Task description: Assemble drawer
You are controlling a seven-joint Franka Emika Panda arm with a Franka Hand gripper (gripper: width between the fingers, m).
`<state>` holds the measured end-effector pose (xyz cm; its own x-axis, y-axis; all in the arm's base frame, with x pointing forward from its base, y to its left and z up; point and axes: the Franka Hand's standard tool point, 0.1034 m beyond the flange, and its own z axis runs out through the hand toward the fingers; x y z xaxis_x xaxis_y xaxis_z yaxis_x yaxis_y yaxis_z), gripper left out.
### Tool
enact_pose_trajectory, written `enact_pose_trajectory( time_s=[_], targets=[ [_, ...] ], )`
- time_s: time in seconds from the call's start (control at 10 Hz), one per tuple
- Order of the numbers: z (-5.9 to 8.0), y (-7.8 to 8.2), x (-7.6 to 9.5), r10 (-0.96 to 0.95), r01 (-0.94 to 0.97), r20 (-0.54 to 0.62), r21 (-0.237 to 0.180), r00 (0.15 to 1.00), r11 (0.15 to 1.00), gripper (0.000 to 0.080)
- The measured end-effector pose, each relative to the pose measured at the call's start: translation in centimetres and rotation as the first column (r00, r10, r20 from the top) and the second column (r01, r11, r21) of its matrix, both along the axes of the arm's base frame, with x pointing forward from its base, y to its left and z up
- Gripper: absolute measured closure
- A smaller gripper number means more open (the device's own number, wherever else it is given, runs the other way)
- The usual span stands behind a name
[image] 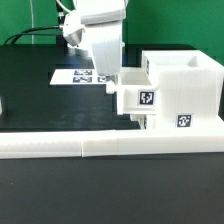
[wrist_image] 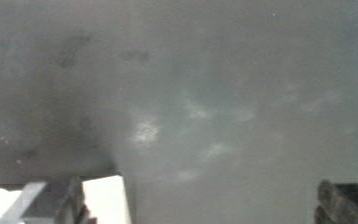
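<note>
The white drawer housing (image: 190, 90) stands at the exterior view's right, with a tag low on its front. A white tray (image: 138, 97) with a tag on its face sticks out of the housing toward the exterior view's left. My gripper (image: 113, 73) hangs just over the tray's outer end. In the wrist view the gripper (wrist_image: 194, 205) is open. Its two dark fingers (wrist_image: 350, 203) stand far apart over a blurred grey surface. A white edge (wrist_image: 105, 200) shows beside one finger, with a wide gap to the other.
The long low white border wall (image: 90, 147) runs along the front of the black table. The marker board (image: 78, 75) lies flat behind the arm. Cables hang at the back, on the exterior view's left.
</note>
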<state>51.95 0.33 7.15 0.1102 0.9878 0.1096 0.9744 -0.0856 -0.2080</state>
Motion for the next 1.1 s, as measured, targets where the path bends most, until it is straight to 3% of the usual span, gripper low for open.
enact_pose_trajectory(
  time_s=[0.2, 0.5, 0.6, 1.0, 1.1],
  targets=[
    [-0.2, -0.3, 0.0, 0.014, -0.014, 0.007, -0.012, 1.000, 1.000, 0.0150],
    [-0.9, -3.7, -1.1, 0.125, -0.125, 0.009, 0.018, 0.992, 0.992, 0.0150],
    [-0.9, -4.2, -1.2, 0.127, -0.128, 0.010, 0.020, 0.992, 0.992, 0.0150],
    [-1.1, -4.1, -1.2, 0.138, -0.138, 0.009, 0.024, 0.990, 0.990, 0.0150],
    [-1.3, -4.5, -1.0, 0.203, -0.204, 0.021, 0.042, 0.979, 0.978, 0.0150]
  ],
)
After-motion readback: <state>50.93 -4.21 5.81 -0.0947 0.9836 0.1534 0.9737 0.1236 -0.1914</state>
